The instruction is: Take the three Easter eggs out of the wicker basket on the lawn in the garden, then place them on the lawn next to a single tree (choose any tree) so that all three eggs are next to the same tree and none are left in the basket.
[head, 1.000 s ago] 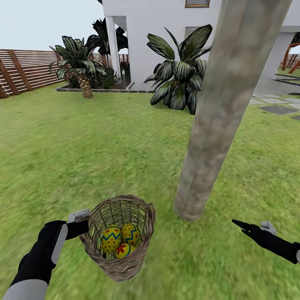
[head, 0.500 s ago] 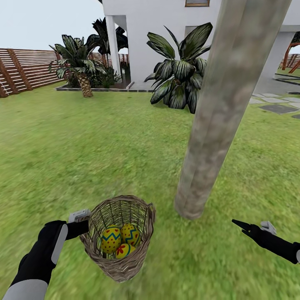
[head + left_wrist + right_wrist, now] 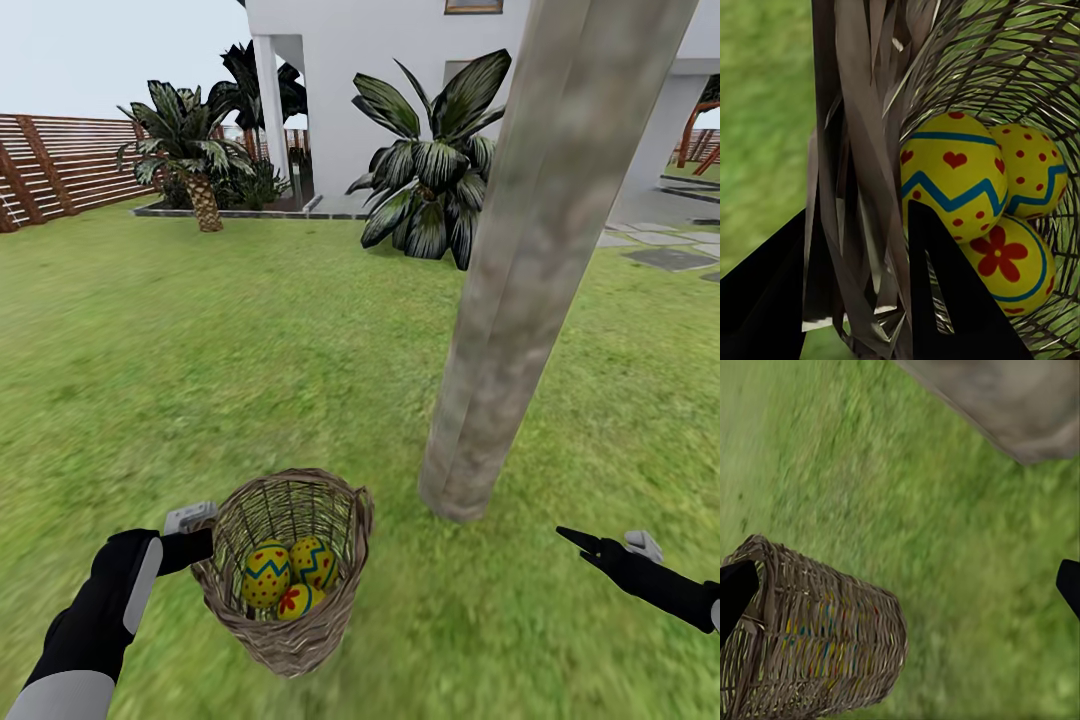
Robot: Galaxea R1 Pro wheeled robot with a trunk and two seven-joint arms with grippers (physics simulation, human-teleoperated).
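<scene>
Glossy yellow eggs point(image 3: 967, 195) — red-dotted, blue-zigzagged

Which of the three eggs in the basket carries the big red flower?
The egg lying lowest in the wicker basket, beside the left gripper's inner finger. The other two show hearts with a zigzag and plain red dots.

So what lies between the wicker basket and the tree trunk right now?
Only bare lawn separates the wicker basket from the tree trunk, seen in the head view; the right wrist view shows the same grass gap.
</scene>
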